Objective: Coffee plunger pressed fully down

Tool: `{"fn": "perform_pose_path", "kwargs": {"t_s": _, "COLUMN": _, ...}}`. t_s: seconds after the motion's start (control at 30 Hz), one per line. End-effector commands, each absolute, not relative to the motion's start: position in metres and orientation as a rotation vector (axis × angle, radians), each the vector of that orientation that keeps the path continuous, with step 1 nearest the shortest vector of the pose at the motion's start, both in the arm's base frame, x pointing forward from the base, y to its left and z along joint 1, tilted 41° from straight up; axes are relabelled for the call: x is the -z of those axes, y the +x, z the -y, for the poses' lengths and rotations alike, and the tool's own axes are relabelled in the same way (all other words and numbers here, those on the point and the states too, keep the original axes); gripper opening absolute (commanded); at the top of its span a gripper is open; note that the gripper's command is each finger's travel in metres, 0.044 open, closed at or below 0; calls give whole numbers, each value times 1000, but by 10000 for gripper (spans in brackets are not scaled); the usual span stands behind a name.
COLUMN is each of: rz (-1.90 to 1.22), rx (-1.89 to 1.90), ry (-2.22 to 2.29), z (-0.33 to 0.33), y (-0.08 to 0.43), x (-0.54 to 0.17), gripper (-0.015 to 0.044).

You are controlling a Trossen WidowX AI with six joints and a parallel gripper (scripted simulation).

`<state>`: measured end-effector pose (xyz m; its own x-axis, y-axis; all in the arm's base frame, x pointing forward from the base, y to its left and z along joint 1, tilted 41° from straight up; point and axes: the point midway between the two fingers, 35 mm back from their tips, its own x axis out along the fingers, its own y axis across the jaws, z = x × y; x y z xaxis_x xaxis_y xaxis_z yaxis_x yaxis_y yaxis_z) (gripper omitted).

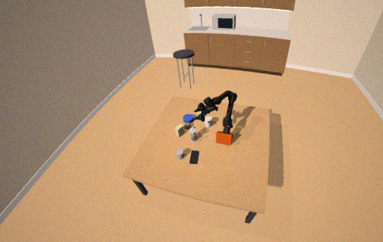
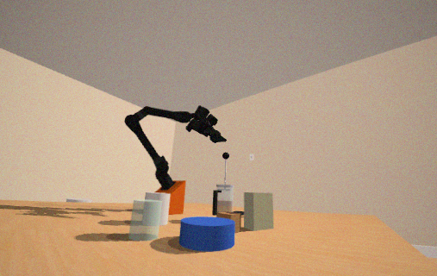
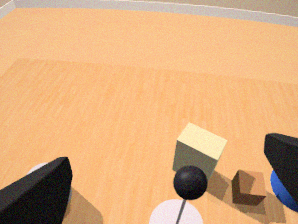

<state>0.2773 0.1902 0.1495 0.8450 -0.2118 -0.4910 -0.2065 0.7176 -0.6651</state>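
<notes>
Gripper [image 2: 219, 139] wide open, holding nothing, touching nothing, hanging above the plunger knob [image 2: 226, 155] with a clear gap. In the wrist view the knob [image 3: 190, 183] sits between the two fingers, well apart from both. Plunger rod up; press [image 2: 223, 199] upright on the table [image 2: 340, 246]. Around the press: green box [image 2: 258, 211] just beside, small brown block [image 2: 230, 217], blue cylinder [image 2: 207, 234] in front, pale cup [image 2: 146, 219] and white cup [image 2: 159, 207] near the orange base [image 2: 176, 196].
</notes>
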Motion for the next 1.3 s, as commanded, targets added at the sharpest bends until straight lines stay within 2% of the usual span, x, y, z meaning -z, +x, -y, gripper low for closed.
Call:
{"fn": "perform_pose_path", "kwargs": {"t_s": 0.0, "rz": -578, "rx": 109, "ry": -702, "z": -163, "y": 281, "x": -152, "gripper": 440}}
{"fn": "perform_pose_path", "kwargs": {"t_s": 0.3, "rz": -576, "rx": 113, "ry": -701, "z": -126, "y": 281, "x": -108, "gripper": 440}}
{"fn": "perform_pose_path", "kwargs": {"t_s": 1.27, "rz": -573, "rx": 116, "ry": -700, "z": -114, "y": 314, "x": -91, "gripper": 440}}
